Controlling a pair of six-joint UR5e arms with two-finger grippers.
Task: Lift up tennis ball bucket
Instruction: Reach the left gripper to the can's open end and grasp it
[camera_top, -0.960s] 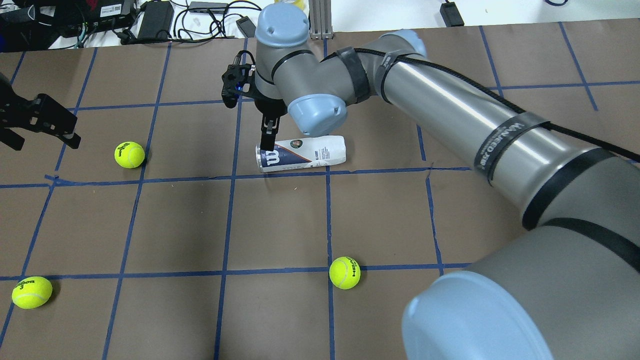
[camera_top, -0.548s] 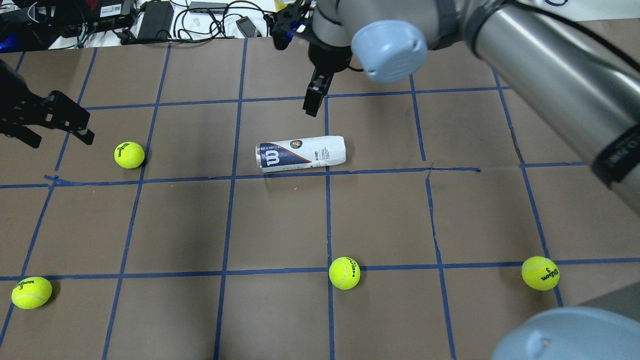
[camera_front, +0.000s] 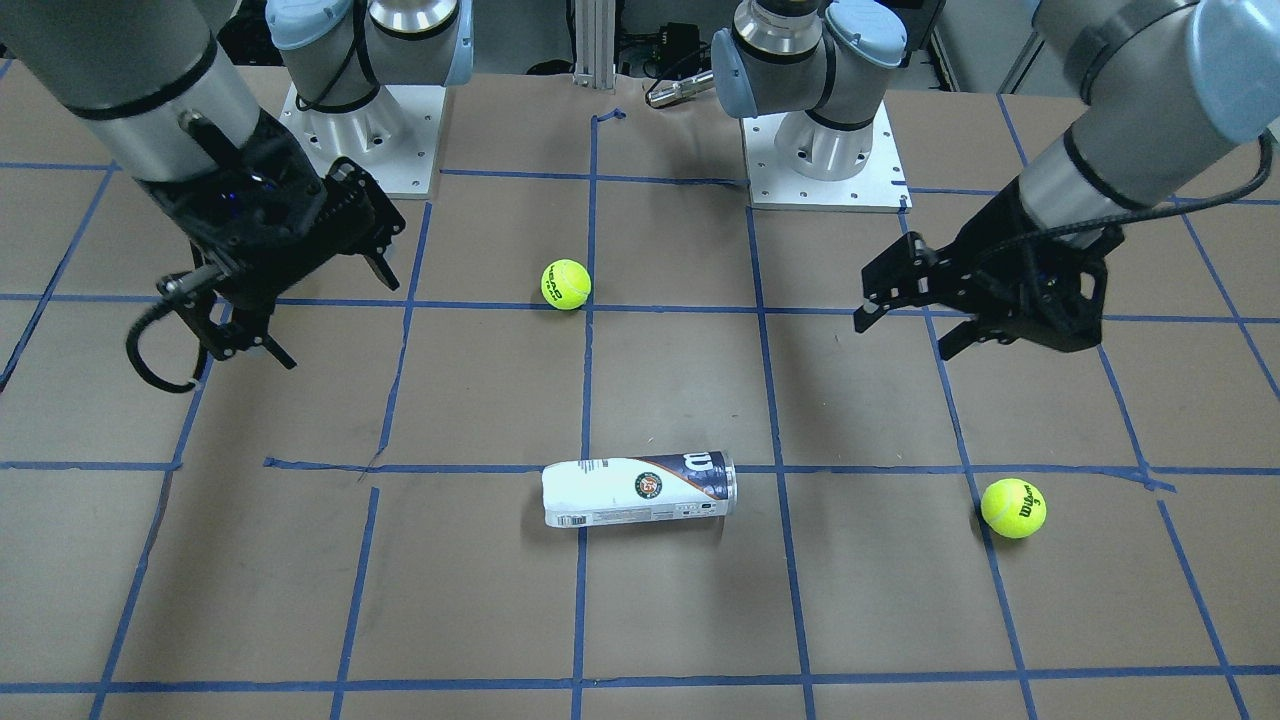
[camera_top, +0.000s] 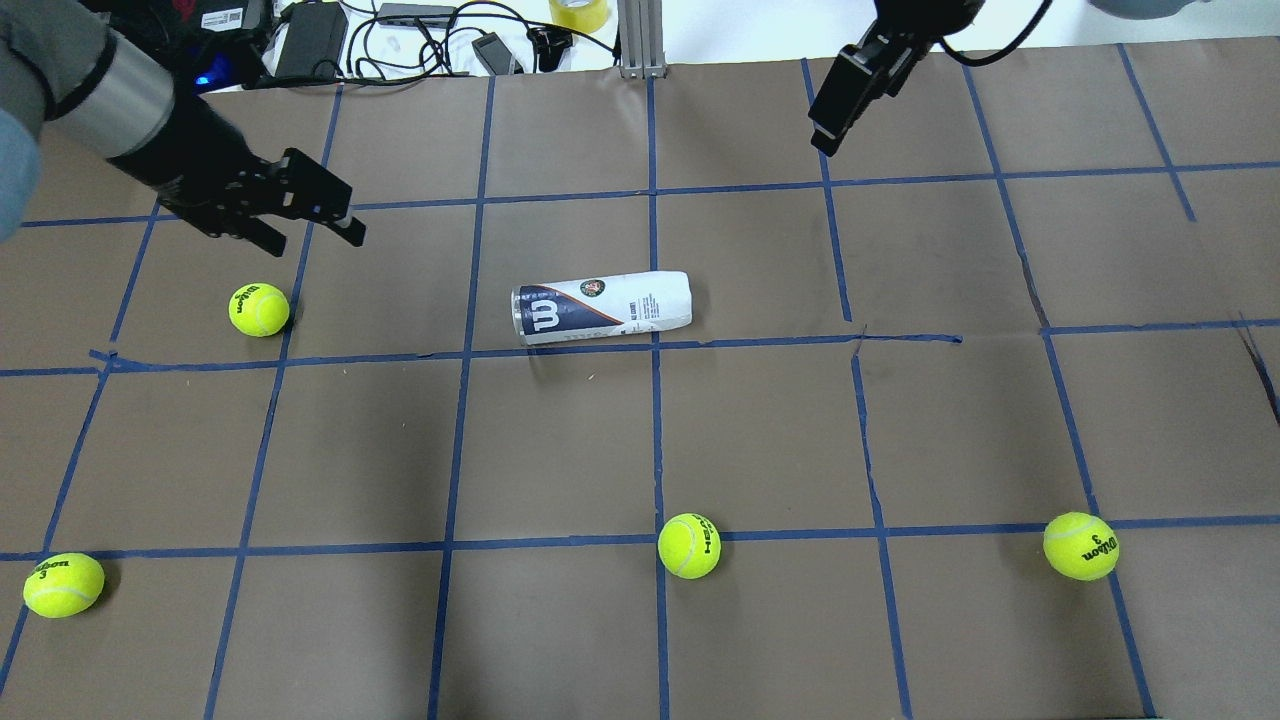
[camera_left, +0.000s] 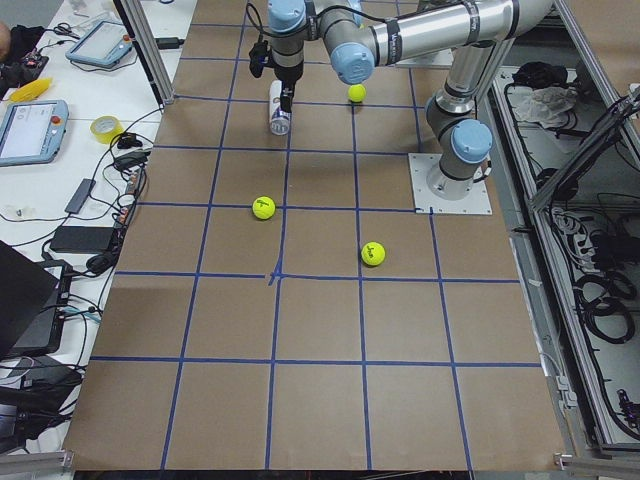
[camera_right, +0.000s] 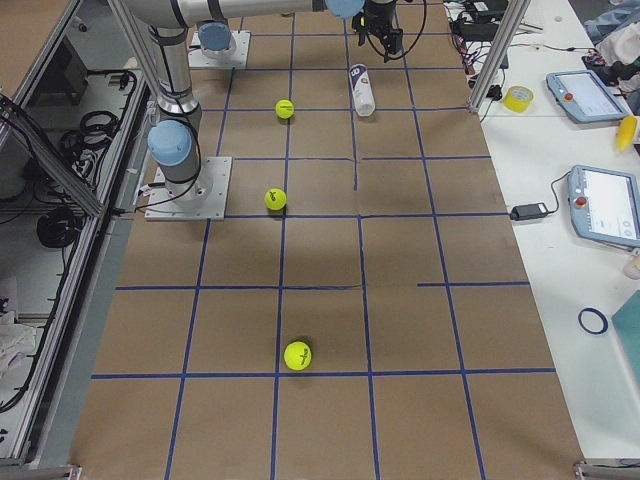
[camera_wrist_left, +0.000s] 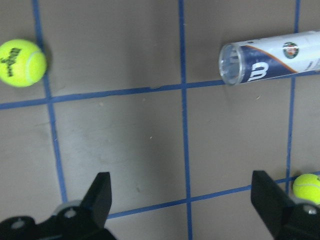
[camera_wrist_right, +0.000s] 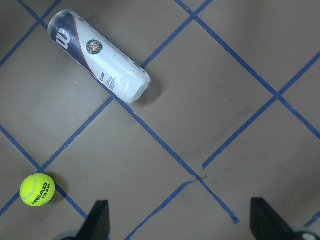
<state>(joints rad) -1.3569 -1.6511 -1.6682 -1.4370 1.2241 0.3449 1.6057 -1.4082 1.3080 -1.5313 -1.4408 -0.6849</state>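
The tennis ball bucket (camera_top: 602, 307) lies on its side on the brown table, its open metal-rimmed end toward the overhead view's left. It also shows in the front view (camera_front: 640, 491) and in both wrist views (camera_wrist_left: 270, 62) (camera_wrist_right: 98, 63). My left gripper (camera_top: 312, 238) is open and empty above the table, left of the bucket and apart from it; its fingers (camera_wrist_left: 100, 197) stand wide apart. My right gripper (camera_top: 832, 118) is open and empty, high at the far right of the bucket; its fingers (camera_wrist_right: 97, 222) are spread.
Several yellow-green tennis balls lie loose: one near the left gripper (camera_top: 259, 309), one front left (camera_top: 62, 584), one front centre (camera_top: 689, 545), one front right (camera_top: 1080, 546). Cables, adapters and a tape roll (camera_top: 578, 12) sit past the far edge. Arm bases (camera_front: 820, 150) stand at the robot's side.
My right gripper has lifted off the bucket's open end and drawn back to the far right. My left gripper has moved right, toward the bucket. The bucket has not moved.
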